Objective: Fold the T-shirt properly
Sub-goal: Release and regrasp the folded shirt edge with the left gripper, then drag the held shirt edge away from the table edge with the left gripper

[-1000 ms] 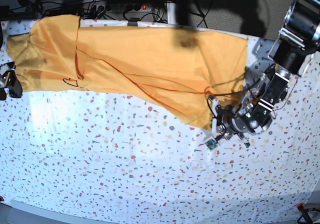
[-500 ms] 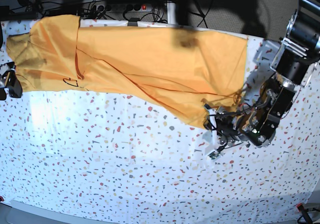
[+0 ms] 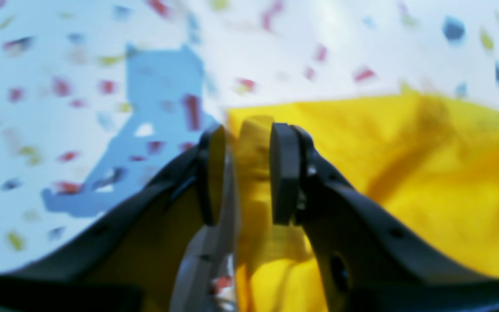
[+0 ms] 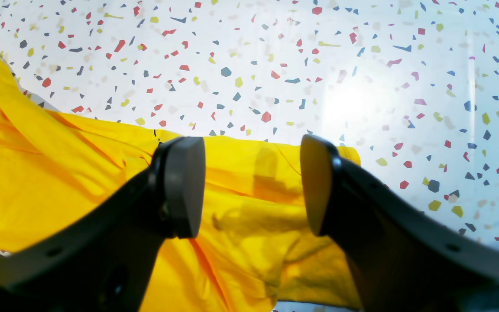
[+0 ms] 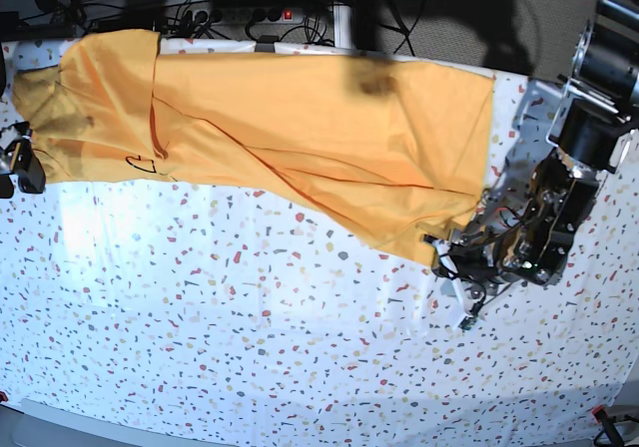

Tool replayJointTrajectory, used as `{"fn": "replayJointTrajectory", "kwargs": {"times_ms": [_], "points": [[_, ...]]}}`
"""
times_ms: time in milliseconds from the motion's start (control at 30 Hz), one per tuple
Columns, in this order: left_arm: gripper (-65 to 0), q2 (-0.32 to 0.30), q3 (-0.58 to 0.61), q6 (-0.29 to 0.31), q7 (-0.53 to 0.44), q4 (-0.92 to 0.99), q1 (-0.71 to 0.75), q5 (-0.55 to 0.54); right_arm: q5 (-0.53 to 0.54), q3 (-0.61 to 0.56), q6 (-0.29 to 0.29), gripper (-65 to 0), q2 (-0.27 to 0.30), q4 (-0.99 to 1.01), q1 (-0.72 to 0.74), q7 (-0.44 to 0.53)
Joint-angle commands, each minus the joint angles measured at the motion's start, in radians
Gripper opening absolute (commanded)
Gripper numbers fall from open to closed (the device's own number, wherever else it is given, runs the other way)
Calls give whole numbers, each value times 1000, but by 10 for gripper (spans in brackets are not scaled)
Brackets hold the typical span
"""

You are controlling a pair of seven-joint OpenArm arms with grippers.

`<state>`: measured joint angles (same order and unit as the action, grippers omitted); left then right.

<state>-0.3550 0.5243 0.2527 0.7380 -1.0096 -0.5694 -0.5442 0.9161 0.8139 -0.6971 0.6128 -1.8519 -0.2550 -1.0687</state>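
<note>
In the left wrist view, the left gripper (image 3: 243, 173) has its two dark fingers (image 3: 284, 173) standing a little apart, with a fold of yellow cloth rising in the gap between them. The picture is blurred, so I cannot tell whether the pads actually press on that fold or only stand on either side of it. The cloth belongs to the T-shirt (image 3: 405, 182), which fills the right side and the bottom of that frame, while the speckled tabletop (image 3: 59, 86) takes up the left and the top.

In the base view this gripper (image 5: 449, 262) sits at the right of the frame, at the lowest corner of the shirt, with its arm (image 5: 559, 208) running up toward the upper right.

The right gripper (image 4: 251, 186) has its fingers (image 4: 184, 186) spread wide, with nothing between them. They hang over a wrinkled edge of the T-shirt (image 4: 59, 173), which covers the lower left of the right wrist frame. In the base view that gripper (image 5: 20, 163) is at the far left edge, partly cut off.

The T-shirt (image 5: 280, 128) lies stretched along the top of the table (image 5: 250, 347) in the base view, from upper left to right, its lower edge slanting down toward the left gripper. Thin black line marks (image 5: 145, 165) show near its left end.
</note>
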Motion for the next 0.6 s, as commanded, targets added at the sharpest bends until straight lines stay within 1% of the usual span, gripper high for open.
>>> {"fn": "replayJointTrajectory", "kwargs": {"times_ms": [0, 100, 200, 267, 333, 567], "points": [[-473, -9, -16, -3, 4, -14, -31, -7, 16, 11, -1, -303, 27, -12, 8, 19], [-473, -11, -23, -3, 26, -11, -23, -23, 23, 11, -1, -303, 27, -12, 8, 19], [-473, -8, -23, 0, 43, -11, -13, -119, 38, 11, -1, -303, 27, -12, 9, 17], [-473, -3, -23, 18, 61, -11, -13, -161, 38, 11, -1, -303, 27, -12, 8, 13], [-473, 0, -23, 33, 62, -11, -13, -167, 38, 11, -1, -303, 27, -12, 8, 13], [-473, 6, -23, 35, 62, -11, -10, -164, 38, 11, -1, -303, 27, -12, 8, 12]]}}
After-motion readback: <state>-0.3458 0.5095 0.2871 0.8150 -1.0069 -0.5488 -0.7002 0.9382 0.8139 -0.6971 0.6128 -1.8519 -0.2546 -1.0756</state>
